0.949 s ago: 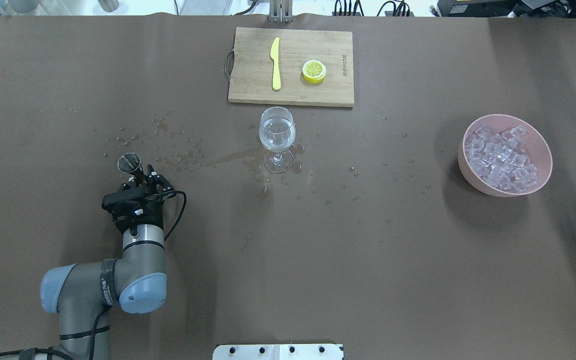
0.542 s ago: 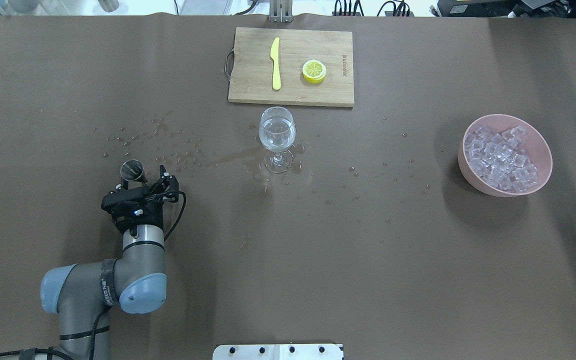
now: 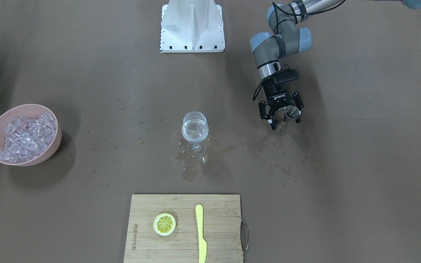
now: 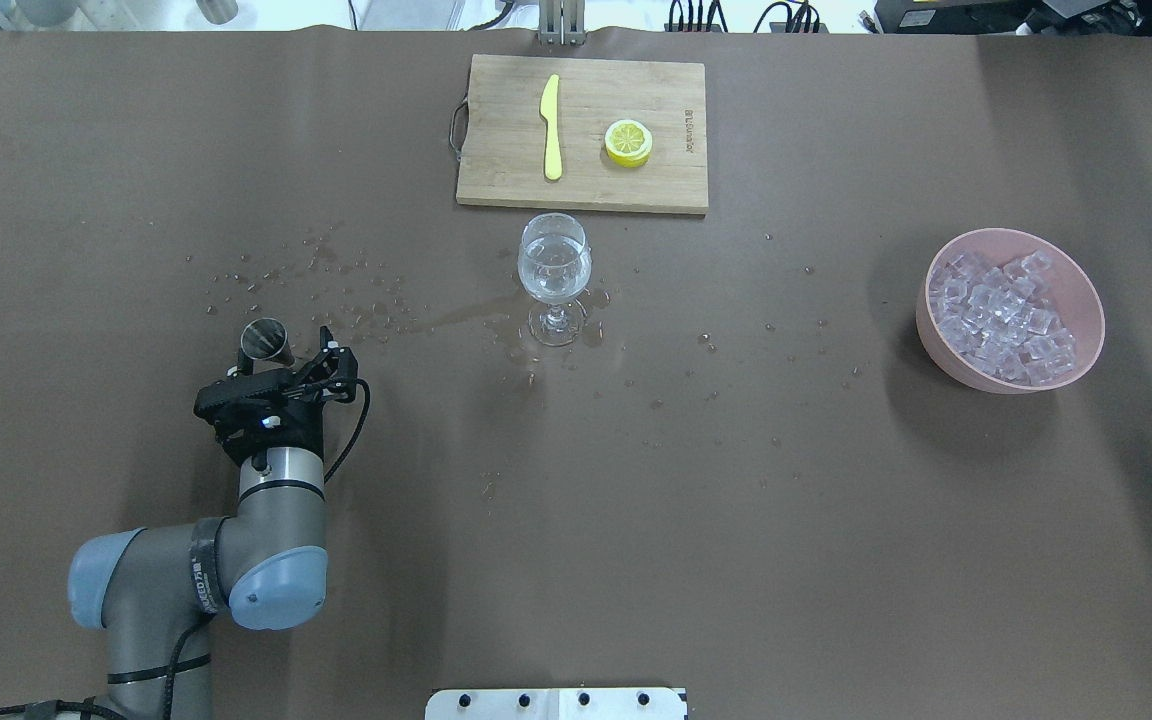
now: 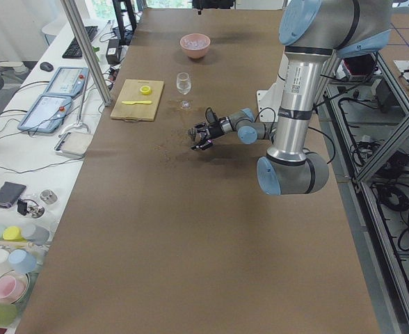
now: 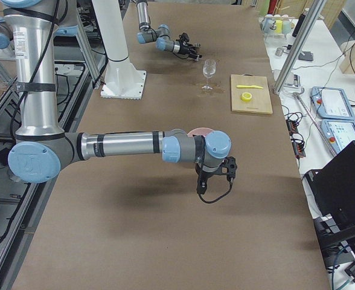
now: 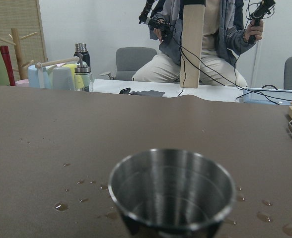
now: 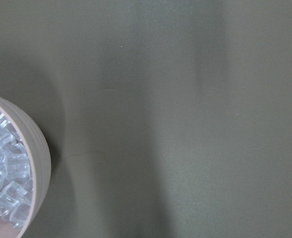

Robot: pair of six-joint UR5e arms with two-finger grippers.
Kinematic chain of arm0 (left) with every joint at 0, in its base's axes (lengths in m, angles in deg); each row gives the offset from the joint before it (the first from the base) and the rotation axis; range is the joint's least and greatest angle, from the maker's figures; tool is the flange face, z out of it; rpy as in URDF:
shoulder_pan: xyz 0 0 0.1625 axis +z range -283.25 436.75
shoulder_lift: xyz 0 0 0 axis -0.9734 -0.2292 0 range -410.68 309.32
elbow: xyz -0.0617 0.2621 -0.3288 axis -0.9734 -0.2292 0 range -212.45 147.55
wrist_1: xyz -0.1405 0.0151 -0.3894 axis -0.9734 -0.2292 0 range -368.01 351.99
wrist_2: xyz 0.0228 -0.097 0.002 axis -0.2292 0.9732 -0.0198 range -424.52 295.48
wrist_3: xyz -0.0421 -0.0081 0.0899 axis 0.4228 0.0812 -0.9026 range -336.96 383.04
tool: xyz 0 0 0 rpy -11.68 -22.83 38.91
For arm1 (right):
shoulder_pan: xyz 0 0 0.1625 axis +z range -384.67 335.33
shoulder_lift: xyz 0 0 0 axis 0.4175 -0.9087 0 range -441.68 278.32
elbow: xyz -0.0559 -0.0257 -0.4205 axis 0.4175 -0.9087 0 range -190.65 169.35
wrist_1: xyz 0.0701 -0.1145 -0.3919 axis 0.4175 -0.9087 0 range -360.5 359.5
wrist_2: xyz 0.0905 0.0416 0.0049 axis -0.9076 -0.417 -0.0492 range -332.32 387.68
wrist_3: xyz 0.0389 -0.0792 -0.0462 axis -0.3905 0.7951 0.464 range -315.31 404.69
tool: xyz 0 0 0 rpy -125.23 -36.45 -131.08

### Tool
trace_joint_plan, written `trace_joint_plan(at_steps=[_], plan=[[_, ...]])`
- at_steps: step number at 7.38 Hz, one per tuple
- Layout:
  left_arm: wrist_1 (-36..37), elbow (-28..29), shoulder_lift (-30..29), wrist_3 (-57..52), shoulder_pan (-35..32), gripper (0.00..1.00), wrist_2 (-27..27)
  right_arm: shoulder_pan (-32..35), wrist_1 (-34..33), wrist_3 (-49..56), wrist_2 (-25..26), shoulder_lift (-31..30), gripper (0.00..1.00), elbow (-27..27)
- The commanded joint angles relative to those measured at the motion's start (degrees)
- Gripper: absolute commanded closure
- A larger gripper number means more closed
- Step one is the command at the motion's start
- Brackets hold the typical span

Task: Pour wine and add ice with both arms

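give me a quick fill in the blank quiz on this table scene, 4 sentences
1. The ice is heaped in a pink ____.
2. On the cutting board, beside the lemon slice, lies a yellow ____.
3. The wine glass stands ____, not tipped over.
4. The left end effector, next to the metal cup, has its fingers ____.

Missing words: bowl; knife; upright; open.
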Motion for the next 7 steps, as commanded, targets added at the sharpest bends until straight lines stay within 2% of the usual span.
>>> trace_joint_plan(at_steps=[1,4,7], plan=[[0.17,-4.39,2.51,-0.22,1.78,0.02,0.05,0.0,0.0,0.03,0.25,0.09,0.0,-0.12],[2.71,-7.65,3.48,-0.31,6.18,0.02,0.05,0.0,0.09,0.03,0.25,0.0,0.0,0.06],[3.08,-18.18,12.08,-0.31,10.32,0.02,0.13,0.0,0.09,0.03,0.25,0.0,0.0,0.14]])
